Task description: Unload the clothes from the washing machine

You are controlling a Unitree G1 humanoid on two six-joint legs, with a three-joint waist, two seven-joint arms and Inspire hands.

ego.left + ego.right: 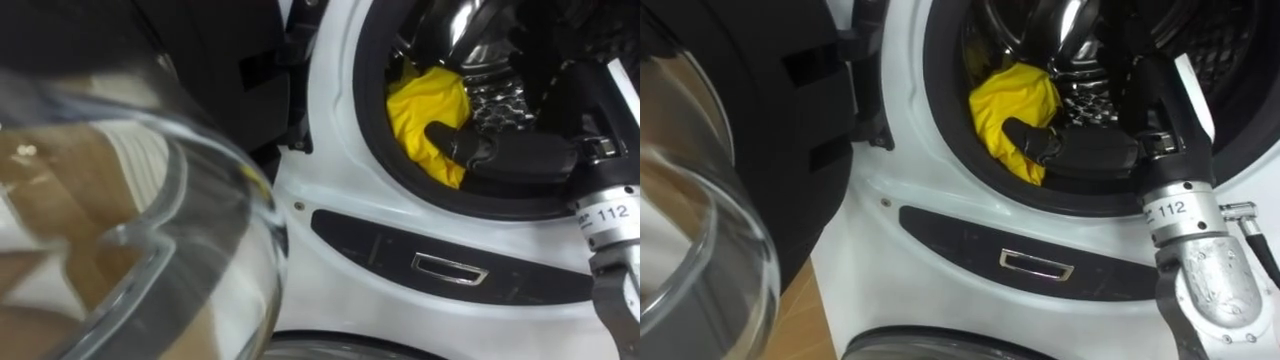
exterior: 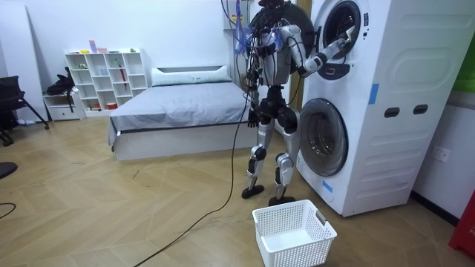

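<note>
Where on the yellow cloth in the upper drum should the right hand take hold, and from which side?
Probably the bunched lower folds of the yellow cloth, where the right hand lies against it. Come in through the door opening from the cloth's right: it is heaped against the left front of the drum, so only that side is free.

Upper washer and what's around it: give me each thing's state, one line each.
Upper door, open.
Cloth, in the drum, not out yet.
Right hand, in the drum, against the cloth.
Lower door, shut.
Basket, upright on the floor, empty.
</note>
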